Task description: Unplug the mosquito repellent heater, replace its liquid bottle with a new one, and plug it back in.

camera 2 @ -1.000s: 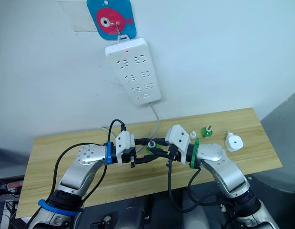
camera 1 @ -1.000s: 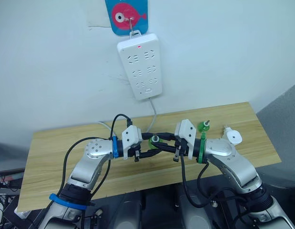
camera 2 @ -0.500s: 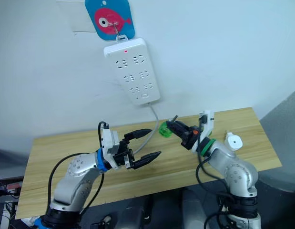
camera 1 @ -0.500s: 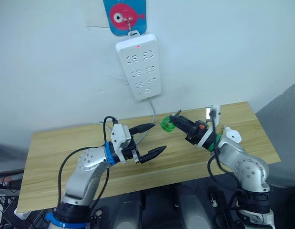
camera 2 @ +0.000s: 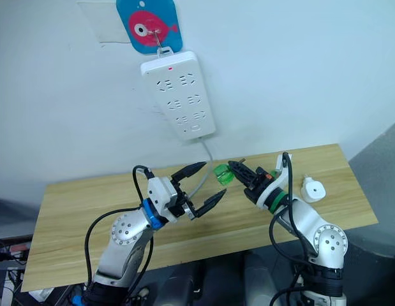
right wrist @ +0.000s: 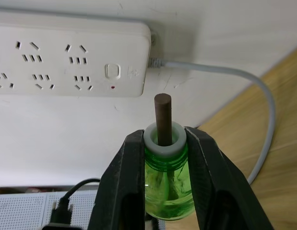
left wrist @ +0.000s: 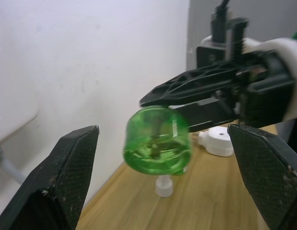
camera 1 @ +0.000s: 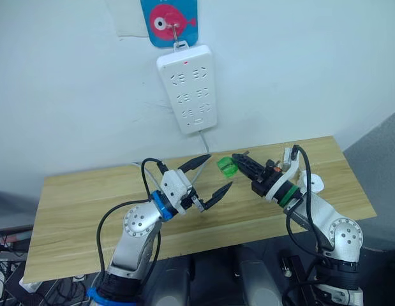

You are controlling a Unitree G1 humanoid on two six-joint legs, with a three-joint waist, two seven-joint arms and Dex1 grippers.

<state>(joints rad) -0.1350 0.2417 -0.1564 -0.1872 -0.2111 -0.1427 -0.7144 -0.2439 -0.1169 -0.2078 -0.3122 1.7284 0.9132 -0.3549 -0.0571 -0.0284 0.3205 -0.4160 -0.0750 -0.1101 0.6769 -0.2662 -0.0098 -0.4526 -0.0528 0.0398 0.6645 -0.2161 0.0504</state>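
Green glass shows at the centre of the head view: the liquid bottle, wick uppermost in the right wrist view, is clamped at its white neck by the right pincer and held in the air above the table. The left pincer sits just beside it, fingers spread wide and empty. The heater lies at the right of the frame on the table, well apart from the power strip hanging at the upper centre. The grip is narrow and high on the neck, so a bump from the left pincer could twist the bottle loose or spill it.
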